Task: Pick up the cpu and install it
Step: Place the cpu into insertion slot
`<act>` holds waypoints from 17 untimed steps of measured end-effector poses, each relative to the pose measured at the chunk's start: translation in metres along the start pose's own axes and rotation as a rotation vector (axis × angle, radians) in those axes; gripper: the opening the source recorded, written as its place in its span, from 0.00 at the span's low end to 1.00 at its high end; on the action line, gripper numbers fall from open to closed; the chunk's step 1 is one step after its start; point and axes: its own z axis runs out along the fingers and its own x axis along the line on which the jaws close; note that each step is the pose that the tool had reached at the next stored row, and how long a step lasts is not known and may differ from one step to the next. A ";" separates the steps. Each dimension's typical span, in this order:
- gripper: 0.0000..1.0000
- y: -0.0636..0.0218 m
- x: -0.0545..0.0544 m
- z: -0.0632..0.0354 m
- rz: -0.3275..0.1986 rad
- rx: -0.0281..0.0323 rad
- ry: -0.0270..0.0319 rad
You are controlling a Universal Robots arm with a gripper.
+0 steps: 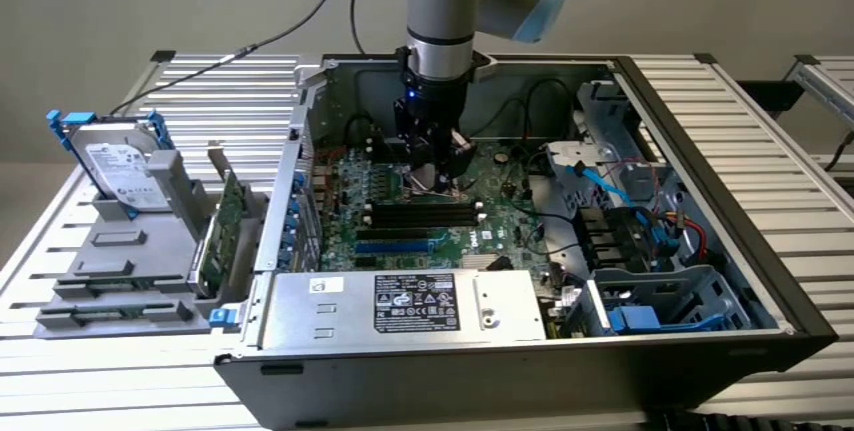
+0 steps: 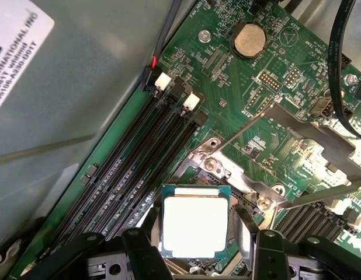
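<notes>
– Seating the cpu (image 2: 195,226) now, we judge: it sits over the socket (image 2: 241,220), flanked by the hand (image 2: 204,242).
– Agreed. Hand wide, not clamping it. We need the chip square, load plate (image 2: 303,137) kept clear.

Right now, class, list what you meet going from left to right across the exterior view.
In order: hard drive → green card → hand → blue cable.
</notes>
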 end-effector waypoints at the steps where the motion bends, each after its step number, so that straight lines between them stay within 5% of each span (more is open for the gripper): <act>1: 0.60 0.0000 0.000 0.0000 0.000 0.0001 -0.0004; 17: 0.55 0.0004 0.001 0.0001 0.000 0.0025 -0.0034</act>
